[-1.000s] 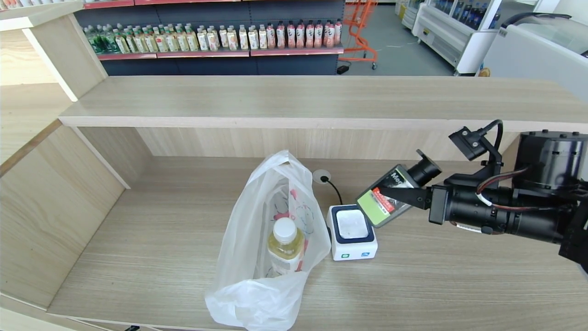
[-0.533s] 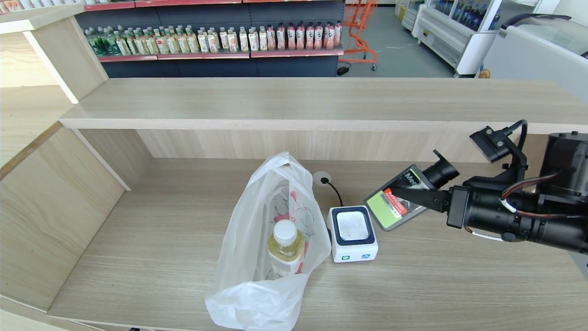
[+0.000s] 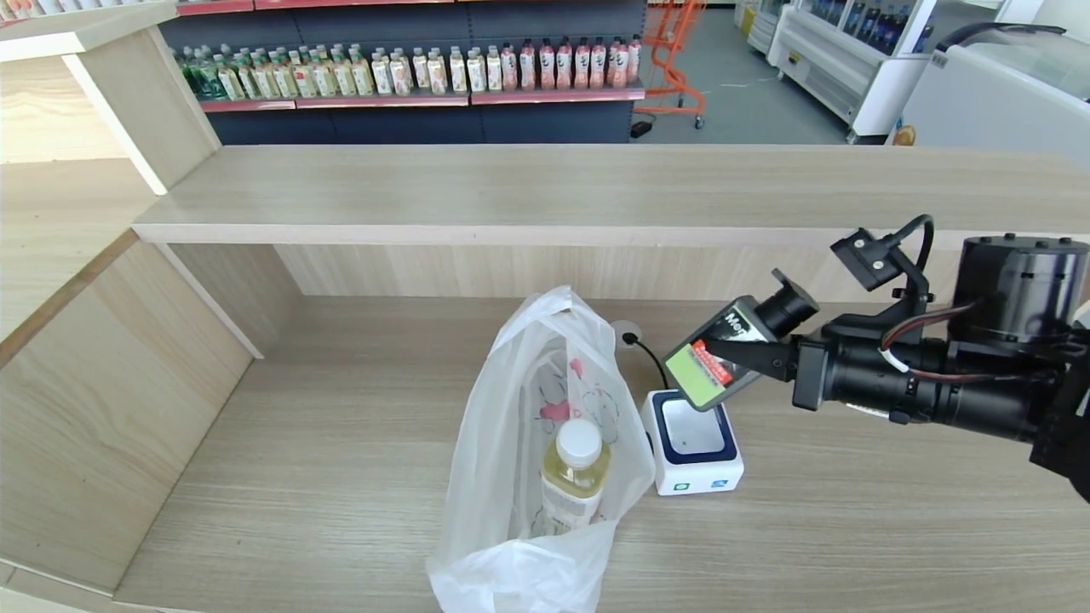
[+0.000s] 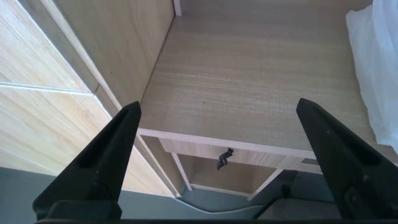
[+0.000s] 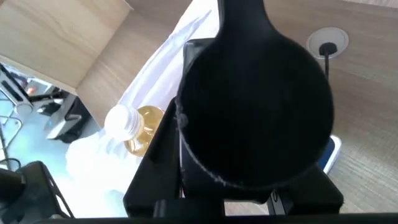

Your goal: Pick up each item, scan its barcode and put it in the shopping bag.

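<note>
A: What's moved?

B: The whole head view has shifted, so that's the camera. Measured against the scanner [image 3: 694,440], though, the right gripper [image 3: 724,349] has brought the black pump bottle in from the side; it now hangs tilted just above the scanner's window, not touching.

A: Grip?

B: Closed across the pump bottle's two broad faces, near its far end. Left of the scanner the shopping bag [image 3: 511,409] stands open on the counter [image 3: 341,477], a bottle [image 3: 575,468] upright inside.

A: Left wrist view?

B: The left gripper [image 4: 219,106] is spread wide, holding nothing, over the counter's edge.

A: Right wrist view?

B: The held bottle's black pump head blocks the middle; bottle cap, bag and a scanner corner show around it.

A: Handling?

B: I'd judge it a filled plastic pump bottle. Squeezing the broad faces suits it, but gripped at one end it could pivot or dent.
</note>
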Motion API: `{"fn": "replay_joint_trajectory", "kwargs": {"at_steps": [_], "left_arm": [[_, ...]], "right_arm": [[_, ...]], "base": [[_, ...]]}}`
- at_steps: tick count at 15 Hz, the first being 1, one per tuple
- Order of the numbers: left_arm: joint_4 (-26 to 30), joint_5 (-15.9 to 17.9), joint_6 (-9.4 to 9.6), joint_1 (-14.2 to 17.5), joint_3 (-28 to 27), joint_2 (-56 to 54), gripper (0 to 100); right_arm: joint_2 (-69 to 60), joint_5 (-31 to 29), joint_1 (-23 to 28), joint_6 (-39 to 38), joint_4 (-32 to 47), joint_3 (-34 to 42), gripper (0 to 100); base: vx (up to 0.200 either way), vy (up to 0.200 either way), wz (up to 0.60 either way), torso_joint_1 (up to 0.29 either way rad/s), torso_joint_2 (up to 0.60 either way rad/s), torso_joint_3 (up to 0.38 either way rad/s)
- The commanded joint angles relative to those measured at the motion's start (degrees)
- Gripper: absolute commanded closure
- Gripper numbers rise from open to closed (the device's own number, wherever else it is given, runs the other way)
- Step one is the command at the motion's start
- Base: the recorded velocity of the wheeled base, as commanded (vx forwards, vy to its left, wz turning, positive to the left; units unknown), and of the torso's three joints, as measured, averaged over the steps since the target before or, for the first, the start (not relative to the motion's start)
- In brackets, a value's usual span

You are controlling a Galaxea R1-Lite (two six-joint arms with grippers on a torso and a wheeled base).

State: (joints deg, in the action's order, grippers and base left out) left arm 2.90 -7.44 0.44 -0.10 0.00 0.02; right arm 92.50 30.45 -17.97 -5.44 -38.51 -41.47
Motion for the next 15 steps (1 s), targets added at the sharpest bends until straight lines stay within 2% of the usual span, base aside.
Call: {"fn": "replay_joint_trajectory", "kwargs": {"at_steps": [1, 5, 7, 10, 11, 15], "left_arm": [[0.0, -0.03, 0.0, 0.01, 0.0, -0.02, 0], [0.0, -0.03, 0.0, 0.01, 0.0, -0.02, 0], [0.0, -0.03, 0.0, 0.01, 0.0, -0.02, 0], [0.0, -0.03, 0.0, 0.01, 0.0, -0.02, 0], [0.0, -0.03, 0.0, 0.01, 0.0, -0.02, 0], [0.0, -0.03, 0.0, 0.01, 0.0, -0.02, 0]], "right_arm": [[6.11, 0.05, -0.4, 4.12, -0.07, -3.18, 100], [14.28, 0.57, -3.74, 10.89, -1.04, -8.71, 100], [17.36, 0.84, -6.2, 11.85, -1.92, -10.47, 100], [23.34, 1.45, -8.57, 12.64, -10.09, -12.76, 100], [24.66, 3.47, -8.4, 12.73, -11.15, -13.28, 100], [27.91, 3.56, -8.13, 12.91, -13.52, -12.76, 100]], "base": [[0.0, 0.0, 0.0, 0.0, 0.0, 0.0], [0.0, 0.0, 0.0, 0.0, 0.0, 0.0], [0.0, 0.0, 0.0, 0.0, 0.0, 0.0], [0.0, 0.0, 0.0, 0.0, 0.0, 0.0], [0.0, 0.0, 0.0, 0.0, 0.0, 0.0], [0.0, 0.0, 0.0, 0.0, 0.0, 0.0]]}}
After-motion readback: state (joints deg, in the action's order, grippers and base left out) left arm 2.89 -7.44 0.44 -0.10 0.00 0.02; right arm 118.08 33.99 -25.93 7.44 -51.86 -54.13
